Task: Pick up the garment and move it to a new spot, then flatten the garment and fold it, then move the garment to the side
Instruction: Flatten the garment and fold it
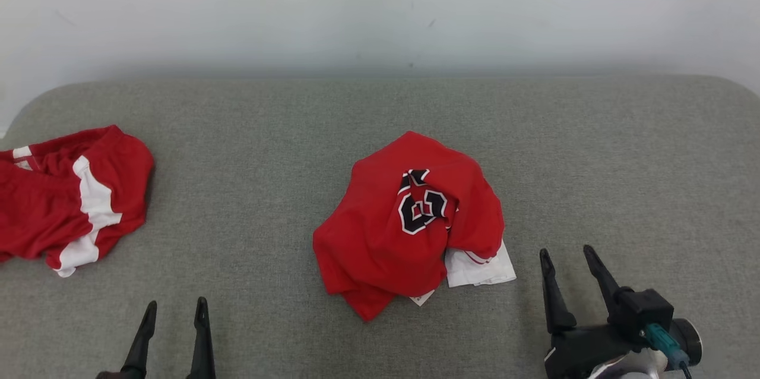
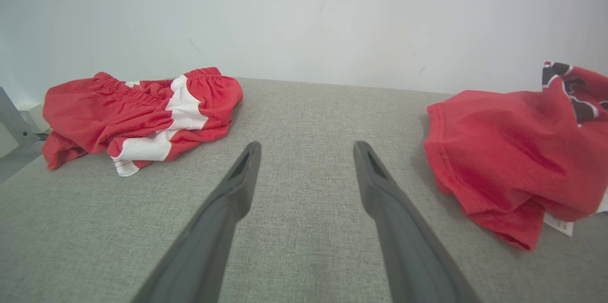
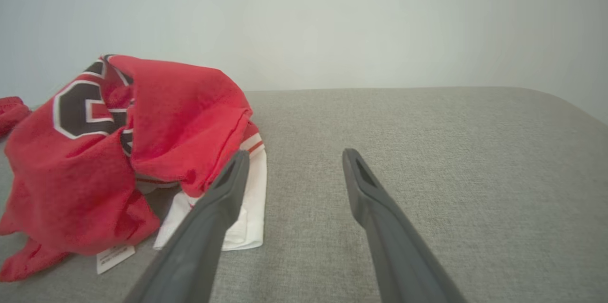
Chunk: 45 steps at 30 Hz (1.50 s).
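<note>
The left hand (image 1: 176, 303) sits at the near edge of the grey tabletop (image 1: 594, 147), left of centre. Its two dark fingers point straight toward the far side and stand spread apart with nothing between them. In the left wrist view the fingertips hover low over bare grey fabric, clear of both pieces of clothing.

The right hand (image 1: 565, 251) is at the near right, a little farther in than the left one. Its black wrist block (image 1: 605, 343) lies at the near right corner of the head view, with a teal plug (image 1: 658, 336) on its side. From there the fingers slant toward the far left. They too are spread wide and hold nothing. In the right wrist view the left-hand finger crosses in front of the white edge of the cloth; whether it touches cannot be told.

The red garment (image 1: 392, 236) lies crumpled in a heap at the middle of the tabletop, between the two hands and just left of the right one. A black-and-white number print (image 1: 421, 207) shows on its top, a white panel (image 1: 481, 269) sticks out at its near right, and a small label (image 1: 421, 299) peeks from its near edge.

A pair of red-and-white shorts (image 1: 71, 201) lies bunched at the far left edge, well apart from the garment. A pale wall (image 1: 380, 10) stands behind.
</note>
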### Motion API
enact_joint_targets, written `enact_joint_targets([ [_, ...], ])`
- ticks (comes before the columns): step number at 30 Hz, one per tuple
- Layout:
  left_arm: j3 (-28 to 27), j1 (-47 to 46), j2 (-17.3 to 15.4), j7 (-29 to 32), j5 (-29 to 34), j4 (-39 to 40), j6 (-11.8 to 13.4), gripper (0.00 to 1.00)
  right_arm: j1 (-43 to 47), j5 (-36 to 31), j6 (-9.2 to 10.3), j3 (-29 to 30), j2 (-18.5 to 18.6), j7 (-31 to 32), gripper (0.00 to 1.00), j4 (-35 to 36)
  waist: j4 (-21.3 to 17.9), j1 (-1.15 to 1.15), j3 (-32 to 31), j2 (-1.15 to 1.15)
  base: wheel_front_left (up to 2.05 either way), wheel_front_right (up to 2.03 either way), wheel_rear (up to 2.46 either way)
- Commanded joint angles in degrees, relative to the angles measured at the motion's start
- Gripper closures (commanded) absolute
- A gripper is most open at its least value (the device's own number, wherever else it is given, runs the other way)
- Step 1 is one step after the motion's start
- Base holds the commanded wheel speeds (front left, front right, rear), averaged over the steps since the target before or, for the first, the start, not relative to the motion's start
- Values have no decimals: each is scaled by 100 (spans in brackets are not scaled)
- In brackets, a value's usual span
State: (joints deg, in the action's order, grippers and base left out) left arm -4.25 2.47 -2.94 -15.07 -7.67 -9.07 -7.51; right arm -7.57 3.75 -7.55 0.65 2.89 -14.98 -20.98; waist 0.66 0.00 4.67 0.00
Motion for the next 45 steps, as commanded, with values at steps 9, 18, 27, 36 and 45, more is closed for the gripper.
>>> enact_joint_targets([
  [9, 194, -233, 8, -21, -73, 52, 6, 0, -882, -333, 12, 212, -7, -26, 0, -1475, 398, 0, 253, 0, 0, 0, 0],
  [18, 304, -266, 9, -21, -99, 60, 6, 0, -1476, -319, 13, -61, -6, -6, 0, -2867, 550, 0, 311, 0, 0, 0, 0],
  [27, 282, -161, 8, -21, -166, 20, 6, 0, -1736, -234, 13, -123, 15, -12, 100, -3102, 351, 0, 168, 0, 0, 0, 0],
  [36, 249, -7, 7, -21, -215, 40, 11, 0, -1195, -585, 13, 957, 88, -14, 100, -1877, -44, 0, 10, 0, 0, 0, 0],
  [45, 320, -63, 8, -21, -221, -4, 14, 0, 8, -316, 13, 1533, 87, -14, 100, -655, -177, 0, -18, 0, 0, 0, 0],
])
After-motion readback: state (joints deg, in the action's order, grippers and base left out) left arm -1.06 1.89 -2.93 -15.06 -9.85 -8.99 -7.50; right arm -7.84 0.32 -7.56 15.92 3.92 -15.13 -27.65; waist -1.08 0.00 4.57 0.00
